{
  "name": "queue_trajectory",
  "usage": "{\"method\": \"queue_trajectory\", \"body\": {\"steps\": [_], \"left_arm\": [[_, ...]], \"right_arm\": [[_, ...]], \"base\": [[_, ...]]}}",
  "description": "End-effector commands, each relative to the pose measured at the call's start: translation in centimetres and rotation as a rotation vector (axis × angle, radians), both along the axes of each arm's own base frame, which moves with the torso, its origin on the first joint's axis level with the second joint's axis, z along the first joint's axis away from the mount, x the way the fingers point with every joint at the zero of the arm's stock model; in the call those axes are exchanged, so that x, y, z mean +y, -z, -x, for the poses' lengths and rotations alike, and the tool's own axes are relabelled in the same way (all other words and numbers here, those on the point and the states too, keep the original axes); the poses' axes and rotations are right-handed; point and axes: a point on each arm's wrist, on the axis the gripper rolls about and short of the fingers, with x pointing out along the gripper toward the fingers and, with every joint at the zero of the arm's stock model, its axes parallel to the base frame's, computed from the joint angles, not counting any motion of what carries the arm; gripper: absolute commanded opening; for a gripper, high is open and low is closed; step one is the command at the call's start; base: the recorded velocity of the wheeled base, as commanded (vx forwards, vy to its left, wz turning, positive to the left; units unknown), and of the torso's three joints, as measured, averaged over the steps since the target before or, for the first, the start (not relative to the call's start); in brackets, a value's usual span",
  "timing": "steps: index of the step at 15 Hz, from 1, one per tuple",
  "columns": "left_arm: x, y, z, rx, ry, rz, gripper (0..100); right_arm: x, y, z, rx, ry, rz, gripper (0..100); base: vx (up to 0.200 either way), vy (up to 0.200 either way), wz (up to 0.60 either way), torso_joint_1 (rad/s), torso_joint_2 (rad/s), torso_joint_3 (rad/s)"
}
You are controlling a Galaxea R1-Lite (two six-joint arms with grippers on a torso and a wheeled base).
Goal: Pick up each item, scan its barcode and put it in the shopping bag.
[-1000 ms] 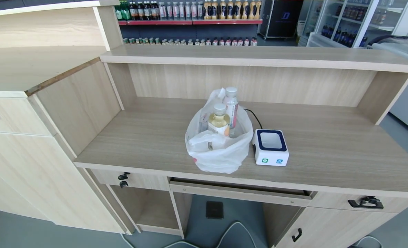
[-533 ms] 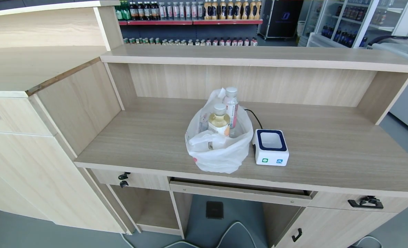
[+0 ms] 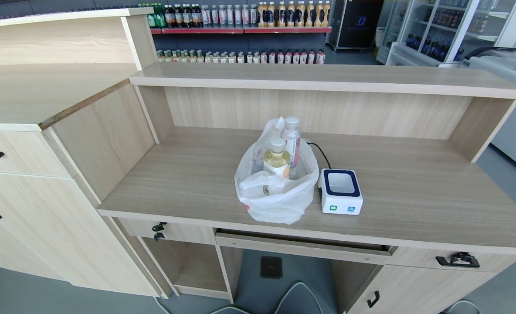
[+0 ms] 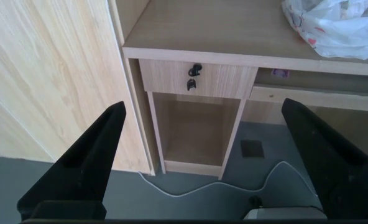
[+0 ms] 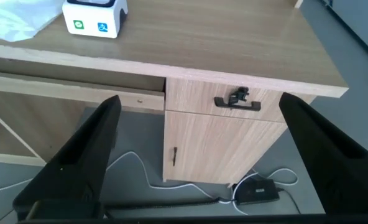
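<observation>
bag [image 3: 276,196] on counter [image 3: 415,187] just beside scanner [image 3: 341,192], two bottles [image 3: 277,159] upright inside | left gripper [image 4: 202,104], right gripper [image 5: 199,98] low before counter, fingers released, empty | judgement: task near done, lift arms wide of bag

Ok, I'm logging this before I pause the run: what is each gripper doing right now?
Left gripper: open, holding nothing.
Right gripper: open, holding nothing.
</observation>
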Motion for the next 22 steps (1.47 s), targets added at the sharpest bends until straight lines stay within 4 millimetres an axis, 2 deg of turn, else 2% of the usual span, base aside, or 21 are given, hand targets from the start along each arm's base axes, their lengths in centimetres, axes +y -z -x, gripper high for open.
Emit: {"method": "queue_trajectory", "body": {"steps": [1,4,7,12,20,22], "left_arm": [[0.0,0.0,0.0,0.001,0.0,0.0,100],[0.0,0.0,0.0,-0.001,0.0,0.0,100],[0.0,0.0,0.0,-0.001,0.0,0.0,100],[0.0,0.0,0.0,-0.001,0.0,0.0,100],[0.0,0.0,0.0,-0.001,0.0,0.0,100],[0.0,0.0,0.0,-0.001,0.0,0.0,100]], "right_arm": [[0.0,0.0,0.0,-0.004,-0.002,-0.001,100],[0.0,0.1,0.0,0.002,-0.005,-0.046,100],[0.0,0.9,0.1,0.067,-0.015,-0.181,100],[-0.1,1.1,0.8,-0.015,-0.085,-0.175,100],[-0.1,1.1,0.8,-0.015,-0.085,-0.177,100],[-0.1,1.2,0.8,-0.01,-0.1,-0.117,100]], "base": [[0.0,0.0,0.0,0.139,-0.24,-0.11],[0.0,0.0,0.0,0.047,-0.07,-0.034],[0.0,0.0,0.0,0.0,0.0,0.0],[0.0,0.0,0.0,0.0,0.0,0.0],[0.0,0.0,0.0,0.0,0.0,0.0],[0.0,0.0,0.0,0.0,0.0,0.0]]}}
